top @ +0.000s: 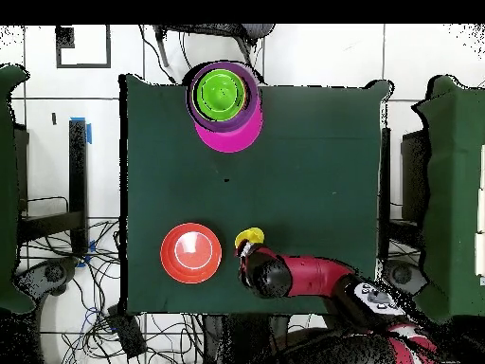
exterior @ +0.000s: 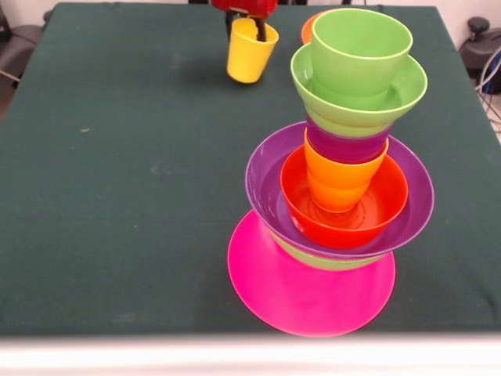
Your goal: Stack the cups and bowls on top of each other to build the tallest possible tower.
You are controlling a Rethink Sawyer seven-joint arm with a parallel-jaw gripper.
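From my station I see the gripper at the far side of the table, clamped on the rim of the yellow cup: one dark finger sits inside the cup's mouth, and the cup hangs tilted beneath it, lifted off the green tablecloth, with its shadow on the cloth beside it. In the overhead view the red arm reaches in from the base, and the yellow cup shows just past its end, next to the orange-red bowl that sits alone on the cloth. The tower stands at the opposite side of the table, well apart from the gripper. Its base is the flat pink plate; above it I can make out a sliver of a light green bowl, then the wide purple bowl, with another orange-red bowl nested in it. An orange cup stands in that bowl, a purple cup rests on it, then comes a second light green bowl with the light green cup on top.
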